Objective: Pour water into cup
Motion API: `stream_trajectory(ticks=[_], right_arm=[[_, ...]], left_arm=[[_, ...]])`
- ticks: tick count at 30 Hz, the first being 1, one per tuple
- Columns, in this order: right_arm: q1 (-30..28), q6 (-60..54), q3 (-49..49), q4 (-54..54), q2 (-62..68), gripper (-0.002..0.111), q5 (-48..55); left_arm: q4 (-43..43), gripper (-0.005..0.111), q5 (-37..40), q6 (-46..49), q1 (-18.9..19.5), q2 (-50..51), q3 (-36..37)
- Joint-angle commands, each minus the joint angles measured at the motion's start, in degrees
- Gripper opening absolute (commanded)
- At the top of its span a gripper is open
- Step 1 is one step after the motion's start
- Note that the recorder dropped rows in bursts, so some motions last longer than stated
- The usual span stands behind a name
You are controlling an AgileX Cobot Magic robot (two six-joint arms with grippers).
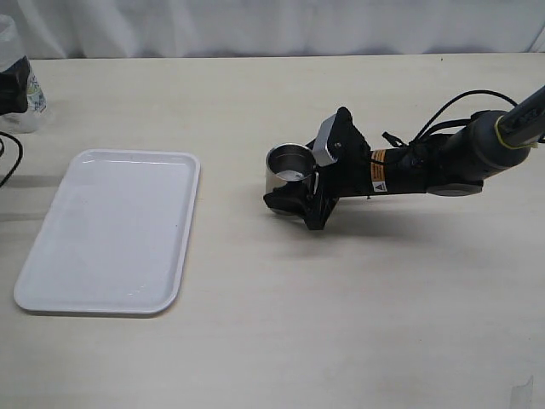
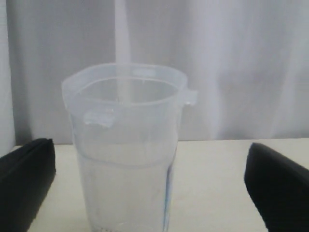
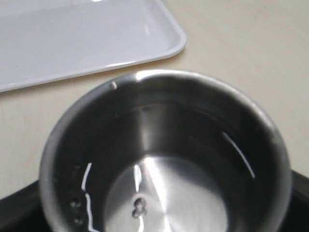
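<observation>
Cup: a short steel cup (image 1: 288, 167) stands upright on the desk (image 1: 358, 324), right of centre in the exterior view and well apart from the tray.
Water: a faint sheen and thin bright curves along the inner wall show water (image 3: 164, 183) inside the cup; small bubbles sit near the bottom.
Right claw: the right claw (image 1: 296, 181) lies low over the desk, one black finger on each side of the cup. In the right wrist view both fingers (image 3: 17, 210) press against the cup's wall, so the claw is clamped on the cup.
Left claw: the left claw (image 2: 149, 193) stands spread wide. Its two black fingers (image 2: 26, 183) flank the plastic container, with clear gaps on both sides, touching nothing.
Plastic container: a translucent plastic container (image 2: 125, 145) stands upright between the left claw's fingers, at the far left edge of the desk in the exterior view. A pale band partway up its wall suggests liquid inside.
Tray: a white rectangular tray (image 1: 111, 230) lies flat on the left half of the desk.
</observation>
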Motion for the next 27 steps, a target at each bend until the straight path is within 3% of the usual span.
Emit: stream_trajectory(ticks=[1,6,14,27], right_arm=[[0.0,-0.5,-0.1,-0.5,0.3,0.004,0.1],[0.0,-0.8,-0.1,-0.5,0.3,0.004,0.1],[0.0,-0.8,-0.1,-0.5,0.3,0.004,0.1],[0.0,-0.8,-0.1,-0.5,0.3,0.004,0.1]], left_arm=[[-0.4,0.100,-0.5,0.1,0.1,-6.9,4.1],[-0.4,0.100,2.9,0.1,0.1,-17.1,7.9],[-0.4,0.100,21.9,0.1,0.1,-30.6,7.9],[-0.2,0.100,30.5,-0.1,0.0,-44.1,7.9]])
